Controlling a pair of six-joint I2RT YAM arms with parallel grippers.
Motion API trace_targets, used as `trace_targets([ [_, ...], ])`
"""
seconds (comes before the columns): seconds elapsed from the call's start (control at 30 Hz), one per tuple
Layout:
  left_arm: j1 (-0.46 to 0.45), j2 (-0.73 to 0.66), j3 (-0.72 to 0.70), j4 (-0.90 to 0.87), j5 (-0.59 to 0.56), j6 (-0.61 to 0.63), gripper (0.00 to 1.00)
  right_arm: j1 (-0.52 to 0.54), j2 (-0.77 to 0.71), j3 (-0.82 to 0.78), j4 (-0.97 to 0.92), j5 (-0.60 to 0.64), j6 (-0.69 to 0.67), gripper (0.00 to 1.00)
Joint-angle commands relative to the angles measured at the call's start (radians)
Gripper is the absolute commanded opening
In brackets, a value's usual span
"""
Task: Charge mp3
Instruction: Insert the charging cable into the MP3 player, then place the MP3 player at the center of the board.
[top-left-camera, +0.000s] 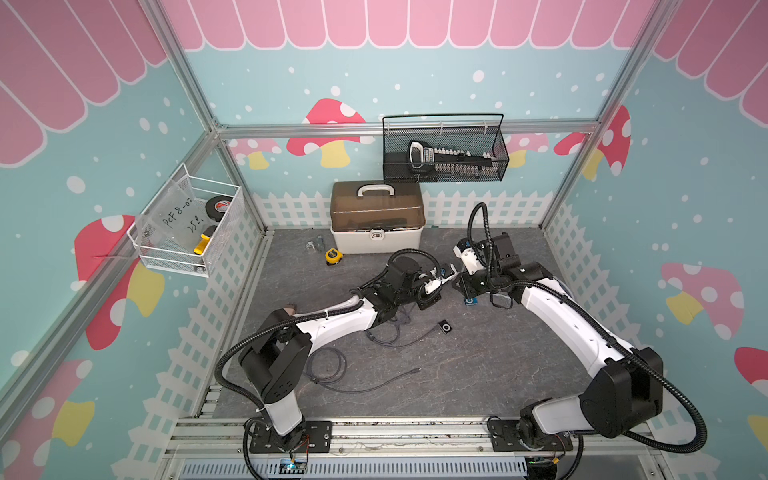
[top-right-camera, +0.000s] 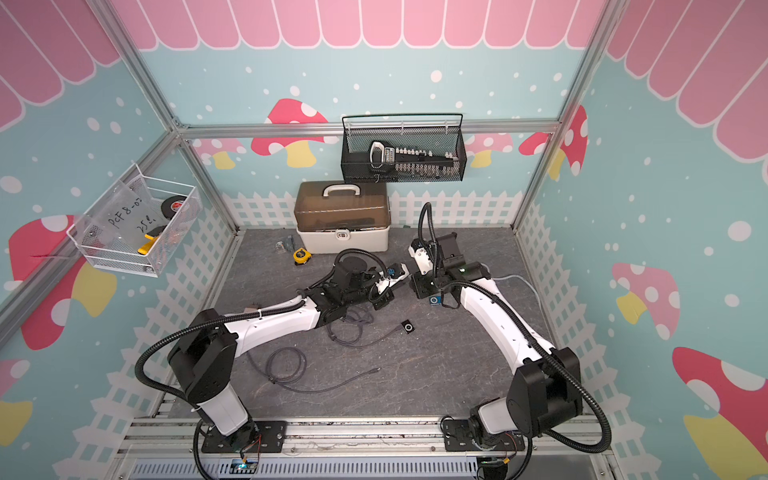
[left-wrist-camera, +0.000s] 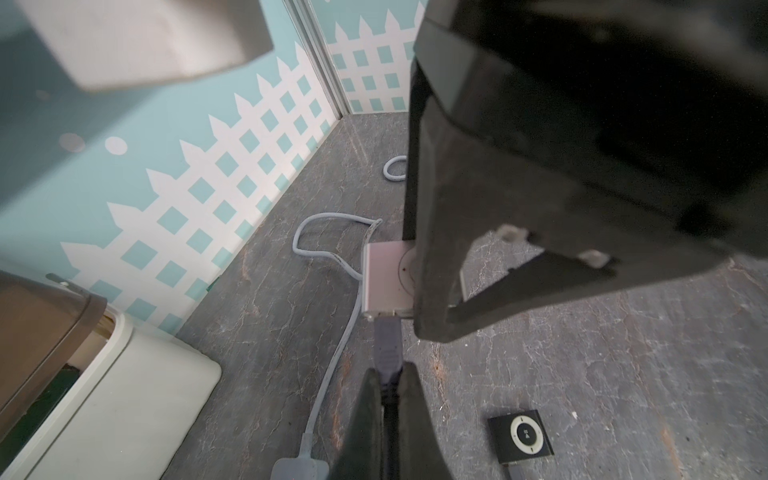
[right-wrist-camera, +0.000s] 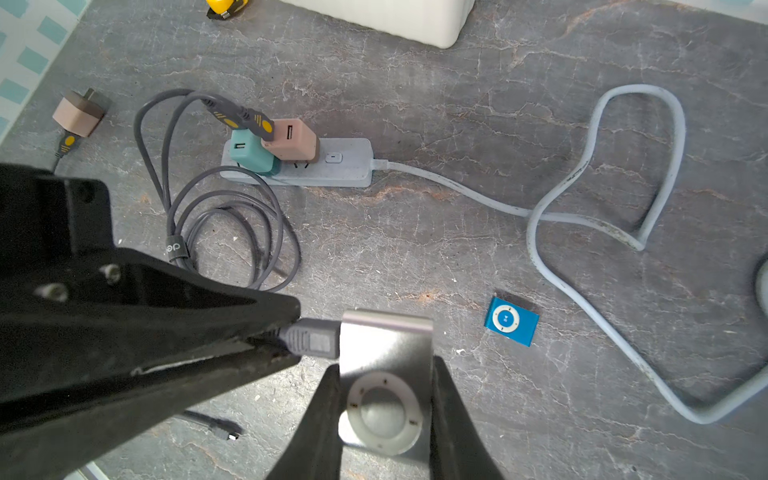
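Note:
My right gripper (right-wrist-camera: 385, 368) is shut on a silver mp3 (right-wrist-camera: 386, 345) with a white control ring, held well above the table. My left gripper (left-wrist-camera: 389, 370) is shut on the grey cable plug (left-wrist-camera: 388, 345). The plug's end (right-wrist-camera: 311, 340) meets the mp3's side edge; how deep it sits I cannot tell. In both top views the two grippers meet mid-table (top-left-camera: 455, 278). The cable coil (right-wrist-camera: 224, 232) runs to a pink-brown charger (right-wrist-camera: 291, 141) in the grey power strip (right-wrist-camera: 340, 166).
A blue mp3 (right-wrist-camera: 511, 320) and a black mp3 (left-wrist-camera: 521, 436) with its own cable lie on the table close by. A teal charger (right-wrist-camera: 249, 153) sits in the strip, and a loose brown charger (right-wrist-camera: 79, 112) lies apart. A toolbox (top-left-camera: 376, 218) and tape measure (top-left-camera: 333, 256) stand behind.

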Motion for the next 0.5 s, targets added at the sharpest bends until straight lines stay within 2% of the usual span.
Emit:
trace_targets([
  [0.0,-0.035,0.032,0.043,0.071,0.025,-0.005,0.00,0.034,0.007,-0.022,0.073,-0.229,0.032,0.14],
  [0.1,-0.035,0.039,0.051,0.075,0.015,-0.005,0.00,0.037,0.008,-0.031,0.065,-0.264,0.014,0.14],
  [0.23,-0.035,0.048,0.080,0.052,0.024,0.001,0.00,0.044,0.013,-0.030,0.021,-0.243,-0.023,0.14],
  [0.4,-0.035,0.036,0.080,0.020,0.019,-0.007,0.00,0.038,0.012,-0.030,0.008,-0.118,0.021,0.14],
  [0.47,-0.035,0.018,0.067,0.003,0.010,-0.005,0.04,0.023,0.014,-0.030,0.005,-0.089,0.045,0.14],
])
